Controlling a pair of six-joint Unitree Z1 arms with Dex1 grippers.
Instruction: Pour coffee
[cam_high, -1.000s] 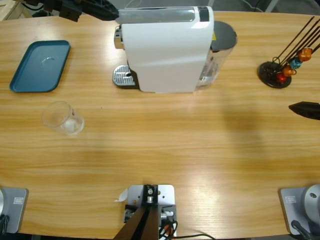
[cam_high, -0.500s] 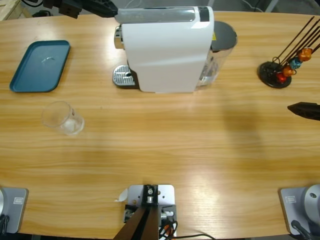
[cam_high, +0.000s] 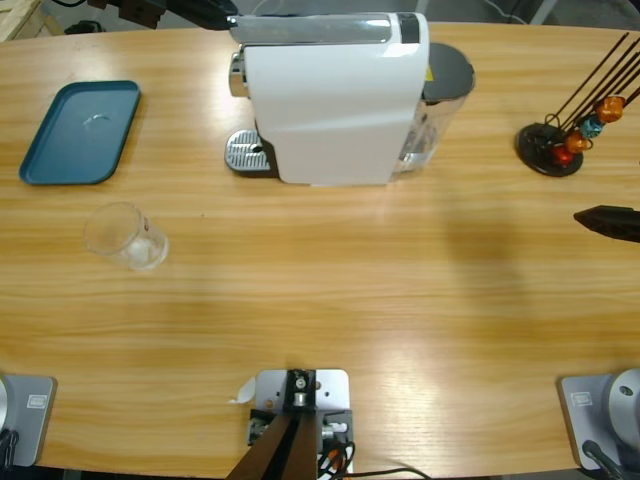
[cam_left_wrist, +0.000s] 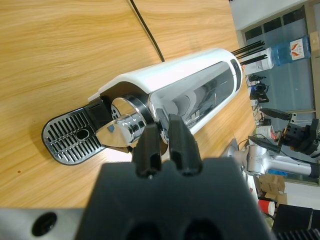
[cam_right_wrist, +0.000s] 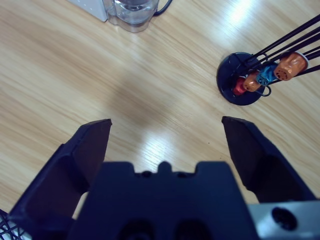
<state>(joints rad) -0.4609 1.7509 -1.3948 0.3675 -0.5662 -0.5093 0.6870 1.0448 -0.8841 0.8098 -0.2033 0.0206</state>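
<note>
The left end effector, its jaws nearly closed on the front end of the coffee machine's lever, is starting to lift it, nearly leaving the high view. The right end effector, spread wide, hangs beside the capsule stand. The glass tumbler stands untouched, front-left of the machine on the worktop; it looks empty, though I can't be sure, so pouring hasn't begun.

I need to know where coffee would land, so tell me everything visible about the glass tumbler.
The glass tumbler is small, clear and looks empty; no brown liquid shows in it. It stands alone on bare wood of the table, below the blue tray and well left of the coffee machine, not under its spout. Nothing touches it; neither hand is near it.
</note>
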